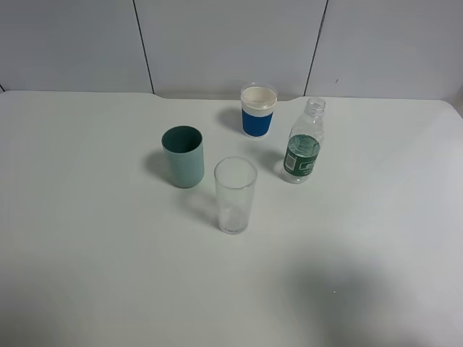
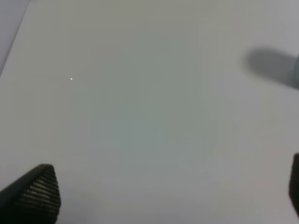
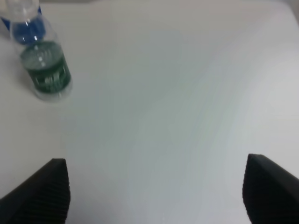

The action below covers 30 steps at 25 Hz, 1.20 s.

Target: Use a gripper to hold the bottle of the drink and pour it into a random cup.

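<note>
Green-labelled bottle (image 3: 45,65) stands ahead of the right gripper (image 3: 156,196), outside its spread, empty jaws.

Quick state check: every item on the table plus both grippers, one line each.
bottle of the drink: upright, uncapped, not held.
blue cup: upright, contents not visible.
teal cup: upright, open top, looks empty.
clear glass: upright, empty.
right gripper: open, holding nothing, short of the bottle.
left gripper: open, over bare table.
</note>
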Motion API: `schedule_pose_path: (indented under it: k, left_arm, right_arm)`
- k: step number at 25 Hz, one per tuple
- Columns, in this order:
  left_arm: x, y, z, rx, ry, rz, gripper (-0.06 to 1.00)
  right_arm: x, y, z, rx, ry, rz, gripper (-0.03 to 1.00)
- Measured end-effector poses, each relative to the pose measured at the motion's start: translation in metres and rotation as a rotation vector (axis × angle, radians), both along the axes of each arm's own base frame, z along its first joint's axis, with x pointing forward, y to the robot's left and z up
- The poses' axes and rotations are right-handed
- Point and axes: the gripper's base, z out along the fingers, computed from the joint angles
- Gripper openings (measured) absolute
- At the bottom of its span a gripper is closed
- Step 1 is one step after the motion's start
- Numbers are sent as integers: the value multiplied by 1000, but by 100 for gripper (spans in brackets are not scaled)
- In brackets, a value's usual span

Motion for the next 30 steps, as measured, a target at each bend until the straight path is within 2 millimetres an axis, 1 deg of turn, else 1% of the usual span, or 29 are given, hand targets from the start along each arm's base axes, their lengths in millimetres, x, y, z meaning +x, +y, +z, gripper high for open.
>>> schedule_pose_path:
  k: [10,17,30]
  left_arm:
    - [0,0,0,0,0,0,99]
    - [0,0,0,0,0,0,99]
    - [0,0,0,0,0,0,99]
  right_arm:
    - [1,0,-2,-1,11,-3,74]
    - [1,-4,-2,20,10,-64,74]
    - [1,-4,-2,20,10,-64,74]
